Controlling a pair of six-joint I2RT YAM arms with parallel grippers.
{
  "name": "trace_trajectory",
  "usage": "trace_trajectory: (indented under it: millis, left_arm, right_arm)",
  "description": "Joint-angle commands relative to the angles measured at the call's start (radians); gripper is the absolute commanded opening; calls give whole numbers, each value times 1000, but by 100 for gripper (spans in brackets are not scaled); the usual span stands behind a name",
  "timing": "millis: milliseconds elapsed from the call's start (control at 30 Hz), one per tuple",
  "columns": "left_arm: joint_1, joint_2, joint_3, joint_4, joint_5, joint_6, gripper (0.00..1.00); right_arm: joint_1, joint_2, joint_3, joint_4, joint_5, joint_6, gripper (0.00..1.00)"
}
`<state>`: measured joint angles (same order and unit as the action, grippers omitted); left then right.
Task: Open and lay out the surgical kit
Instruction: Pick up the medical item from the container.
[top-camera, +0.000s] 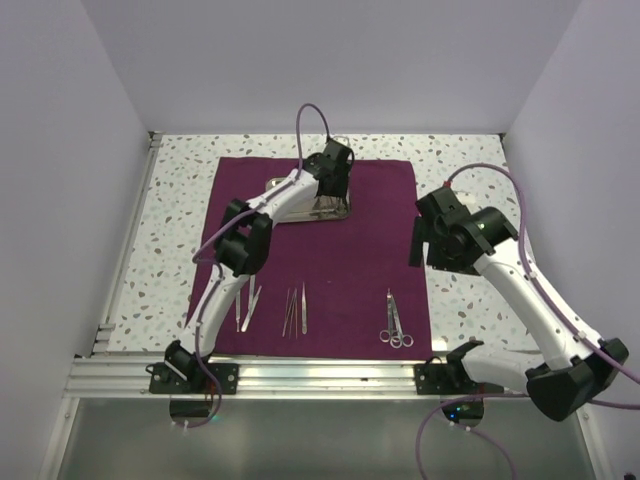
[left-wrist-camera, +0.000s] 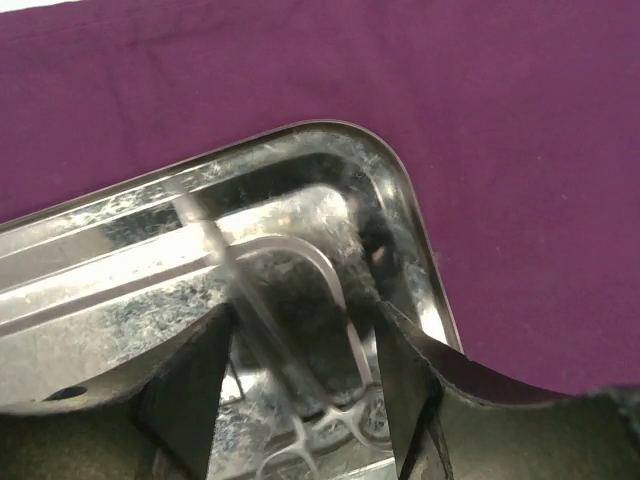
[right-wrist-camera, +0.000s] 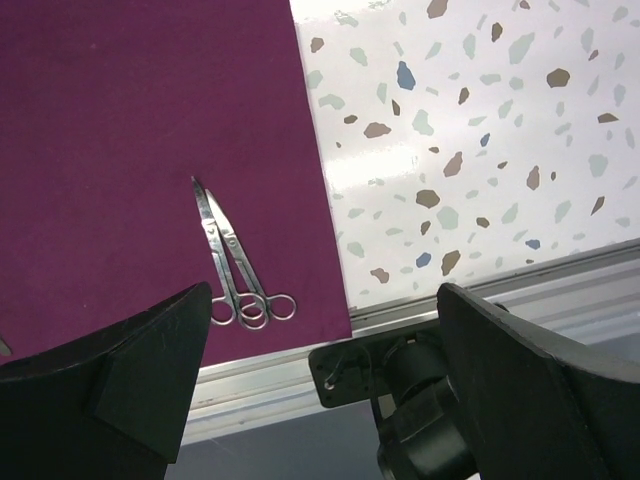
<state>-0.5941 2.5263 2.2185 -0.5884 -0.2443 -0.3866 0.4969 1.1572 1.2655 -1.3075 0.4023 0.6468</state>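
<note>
My left hand (left-wrist-camera: 300, 400): part open, down low over the tray, with nothing pinched that I could see.
Tray (left-wrist-camera: 405, 200): shiny metal with round corners. It sat on the far middle part of the cloth.
Tool (left-wrist-camera: 285, 320): thin and shiny. It lay in the tray between my left fingers (left-wrist-camera: 190, 385). It was blurry, so I could not tell if a finger touched it.
My right hand (right-wrist-camera: 325, 300): spread wide, up in the air by the right edge of the cloth, pinching nothing.
Cloth (top-camera: 350, 270): dark purple, opened out flat on the table (top-camera: 170, 200).
Tweezers (top-camera: 303, 308): a few thin ones lay on the near left part of the cloth, well apart from the tray.
Clips (right-wrist-camera: 235, 265): two with ring handles lay right beside each other on the near right part of the cloth. Their rings pointed to the near edge.
</note>
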Motion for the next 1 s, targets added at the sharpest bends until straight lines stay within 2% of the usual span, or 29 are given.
trace_trajectory:
  millis: [0,200,367,433,533,567,633,667,833,933,967]
  left_arm:
    - [4,25,55,59,59,110,62]
    - [4,17,-14,130,88,144,64]
    - [4,77,52,53,33,193,64]
    - [4,95,72,17,-9,212,60]
    - [7,156,137,-65,-87,233,46]
    - [11,179,150,-82,-92,238,38]
    - [27,180,142,-100,-89,235,35]
    - [30,177,135,-105,-78,239,25]
    - [40,177,127,-143,-58,239,22]
    - [43,167,95,-148,-41,221,17]
    - [45,152,81,-143,-36,218,11]
  right_arm:
    - [-9,38,37,25,15,-4,98]
    - [-20,75,38,50,-2,-19,99]
    - [-40,101,41,77,-22,-41,98]
    - [-47,105,40,89,-37,-53,98]
    - [-64,108,38,99,-55,-62,98]
    - [-72,108,37,99,-59,-65,98]
    - [-84,108,32,102,-68,-73,98]
    - [-89,104,28,103,-71,-75,98]
    - [-109,95,2,116,-97,-76,99]
    - [-116,91,-6,116,-108,-75,98]
    - [-118,90,-6,117,-111,-76,98]
